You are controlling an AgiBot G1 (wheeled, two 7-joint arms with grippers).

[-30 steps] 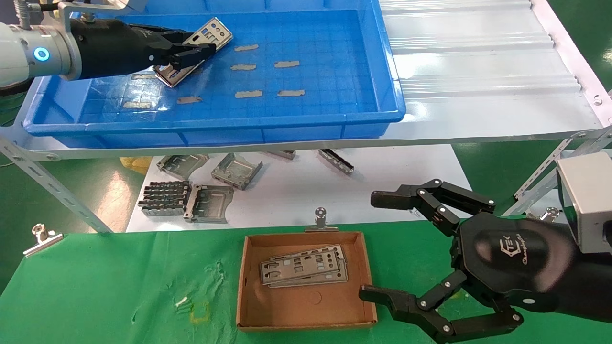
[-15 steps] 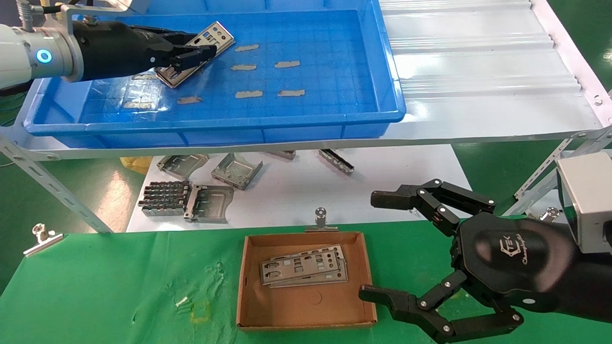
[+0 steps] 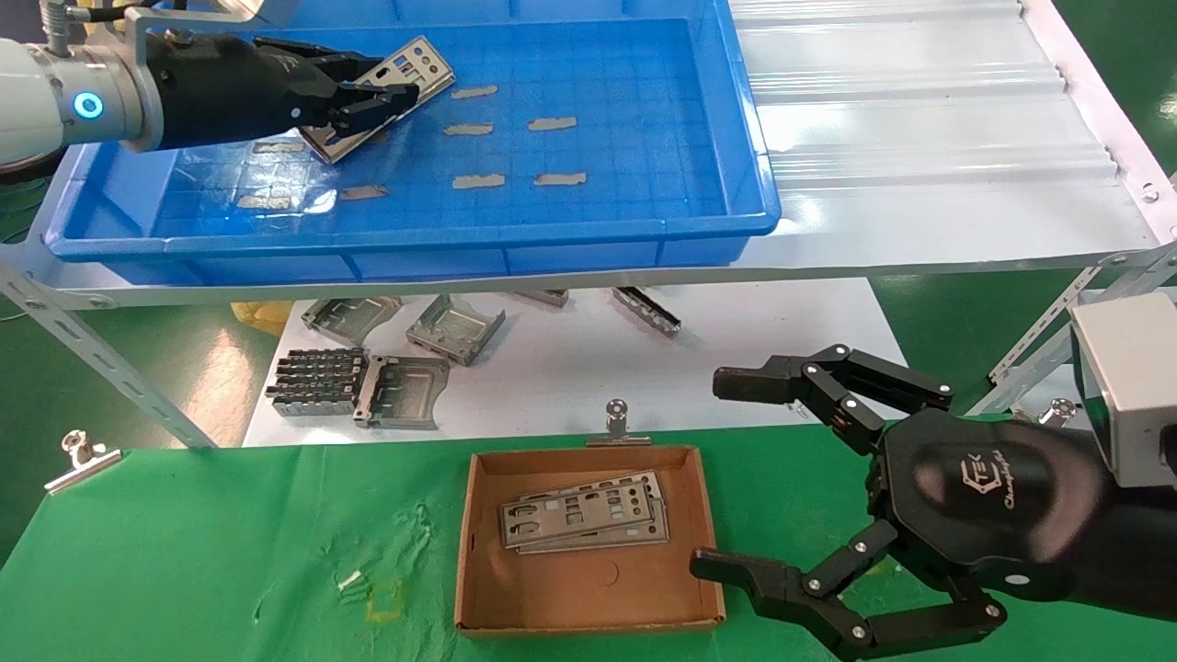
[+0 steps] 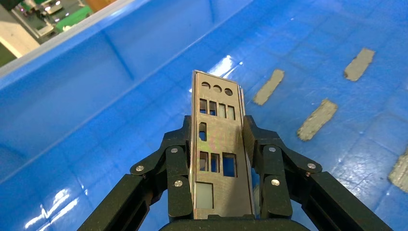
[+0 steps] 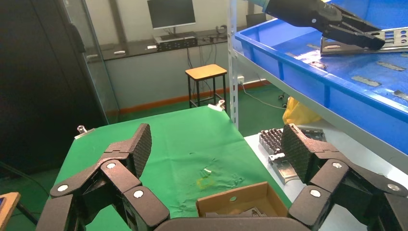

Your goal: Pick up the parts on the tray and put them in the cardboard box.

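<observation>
Up on the shelf at the robot's left, the left gripper [image 3: 372, 97] is clamped on a thin silvery plate [image 3: 405, 74], its two black fingers [image 4: 175, 159] pressing the plate's long edges from either side, as the left wrist view shows clearly. Held plate and gripper sit over the far left corner of the tray [image 3: 552, 234], the big bright-blue bin with a gridded floor. Whether the plate has left the floor entirely cannot be told, but a second plate lies under it. Elsewhere the tray floor shows only small grey tape patches [image 3: 478, 180], so by this view the gripped plate looks like nearly the last part to move. Lower down, on the green-covered surface [image 3: 184, 570], the cardboard box [image 3: 588, 602] already holds a small overlapping stack of plates [image 3: 584, 513] in its far half, which suggests the job is well along; what remains is carrying the held plate, and then the one under it, down and across into the box. The right gripper [image 3: 736, 469] waits idle just beside the box, on the robot's right, with its fingers spread wide apart and holding nothing. Its black housing carries a white logo and lettering; "TEK" can be made out, while the script word beneath is too unclear to read. Bulky folded grey brackets [image 3: 368, 372] lie on a white sheet beneath the shelf.
</observation>
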